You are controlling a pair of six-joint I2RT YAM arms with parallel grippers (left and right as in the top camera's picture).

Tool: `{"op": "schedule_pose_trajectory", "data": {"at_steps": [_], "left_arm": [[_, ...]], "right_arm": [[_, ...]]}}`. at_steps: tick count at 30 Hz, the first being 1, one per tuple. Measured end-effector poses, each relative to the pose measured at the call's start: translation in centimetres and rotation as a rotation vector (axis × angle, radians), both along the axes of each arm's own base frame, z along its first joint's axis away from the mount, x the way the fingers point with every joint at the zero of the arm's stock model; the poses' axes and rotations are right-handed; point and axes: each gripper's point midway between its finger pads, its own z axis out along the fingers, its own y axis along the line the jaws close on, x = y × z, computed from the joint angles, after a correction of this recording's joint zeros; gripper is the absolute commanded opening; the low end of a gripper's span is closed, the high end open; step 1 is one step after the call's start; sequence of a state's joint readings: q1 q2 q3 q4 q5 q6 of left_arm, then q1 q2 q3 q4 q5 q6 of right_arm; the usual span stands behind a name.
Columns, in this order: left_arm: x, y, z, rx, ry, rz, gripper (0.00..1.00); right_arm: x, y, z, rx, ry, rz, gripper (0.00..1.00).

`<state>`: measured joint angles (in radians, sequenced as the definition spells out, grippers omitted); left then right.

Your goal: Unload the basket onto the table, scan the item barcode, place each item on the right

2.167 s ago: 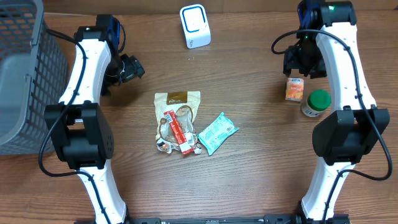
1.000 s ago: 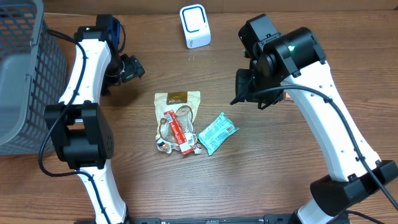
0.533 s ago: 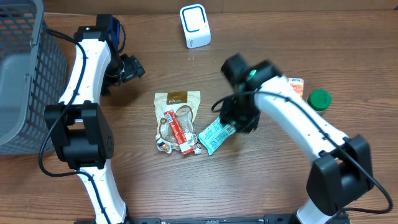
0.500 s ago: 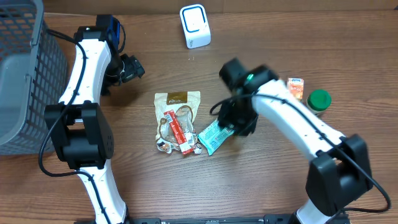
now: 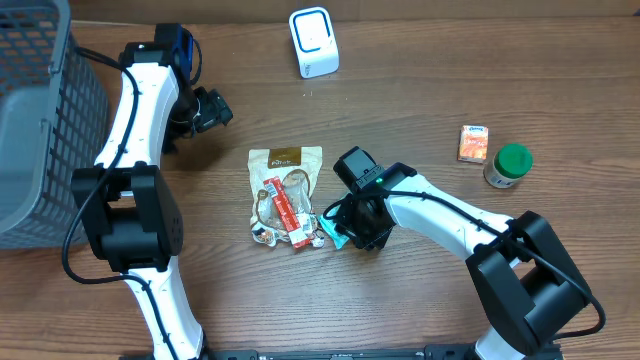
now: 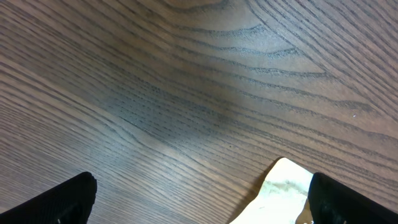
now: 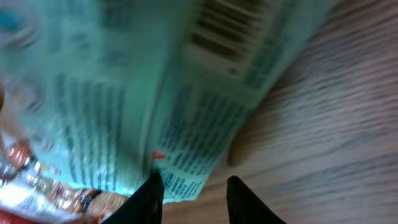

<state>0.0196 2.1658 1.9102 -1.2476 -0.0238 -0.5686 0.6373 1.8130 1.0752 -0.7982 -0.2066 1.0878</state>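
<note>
Overhead: stooped over the teal packet (image 7: pixel 124 81) with the right hand (image 7: pixel 196 194), mid-bench, just right of the tan pouch (image 5: pixel 285 165) and red bar (image 5: pixel 283 205).

Held its fingers part-way apart astride one edge of the packet, wood showing between them, so no firm pinch seen; probably aimed at the edge to leave the barcode (image 7: pixel 227 31) uncovered for the white scanner (image 5: pixel 313 42) at the far side. Hung the left hand (image 6: pixel 205 199) spread wide and empty at far left over bare bench (image 6: pixel 186 74), clear of the pick.
</note>
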Motion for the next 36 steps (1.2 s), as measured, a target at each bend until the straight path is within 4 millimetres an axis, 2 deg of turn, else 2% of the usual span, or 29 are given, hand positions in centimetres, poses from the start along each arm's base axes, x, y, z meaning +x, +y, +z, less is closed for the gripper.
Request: {"op": "schedule_pose_trajectory", "data": {"at_steps": [9,14,17,19,23,26,30,36], "left_arm": [[0.0,0.0,0.0,0.0,0.0,0.0,1.0],[0.0,0.0,0.0,0.0,0.0,0.0,1.0],[0.0,0.0,0.0,0.0,0.0,0.0,1.0],[0.0,0.0,0.0,0.0,0.0,0.0,1.0],[0.0,0.0,0.0,0.0,0.0,0.0,1.0],[0.0,0.0,0.0,0.0,0.0,0.0,1.0],[0.0,0.0,0.0,0.0,0.0,0.0,1.0],[0.0,0.0,0.0,0.0,0.0,0.0,1.0]], "right_arm": [[1.8,-2.7,-0.2,-0.096,-0.075,0.036,0.34],[4.3,-6.3,0.1,-0.125,-0.117,0.124,0.39],[5.8,-9.0,1.2,-0.143,-0.11,0.101,0.46],[7.0,-9.9,2.4,-0.114,-0.114,0.097,0.5],[9.6,-9.3,5.7,0.05,-0.163,0.131,0.53],[9.2,-8.4,6.7,0.13,-0.146,0.164,0.53],[7.5,-7.7,6.1,0.17,-0.091,0.181,0.53],[6.3,-6.8,3.4,0.19,-0.085,0.176,0.49]]}}
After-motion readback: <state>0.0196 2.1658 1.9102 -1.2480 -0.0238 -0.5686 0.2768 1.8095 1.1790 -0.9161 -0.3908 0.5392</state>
